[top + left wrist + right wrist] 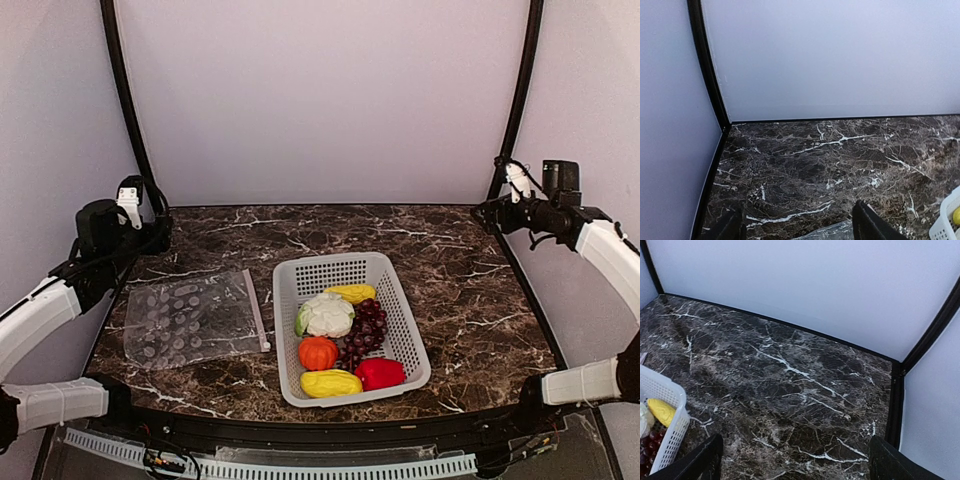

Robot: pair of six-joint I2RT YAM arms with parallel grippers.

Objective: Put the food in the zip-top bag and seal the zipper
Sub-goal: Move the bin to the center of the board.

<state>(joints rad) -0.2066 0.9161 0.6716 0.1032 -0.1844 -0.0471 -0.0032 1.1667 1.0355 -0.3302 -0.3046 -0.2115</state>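
The zip-top bag (190, 318) lies flat and empty on the table's left side, with its whitish zipper (258, 310) along its right edge. The food sits in a white basket (330, 264): cauliflower (325, 315), pumpkin (318, 353), red pepper (380, 374), two yellow pieces (331, 383) (352, 293) and grapes (365, 330). My left gripper (160, 232) is open and empty, raised at the back left, behind the bag; in the left wrist view (797, 232) a bag corner (830, 232) shows between its fingers. My right gripper (490, 212) is open and empty, raised at the back right (795, 470).
The dark marble table (450, 270) is enclosed by white walls with black corner posts (515, 100). The basket's edge shows in the left wrist view (945, 220) and in the right wrist view (660, 385), with a yellow piece (661, 411) inside.
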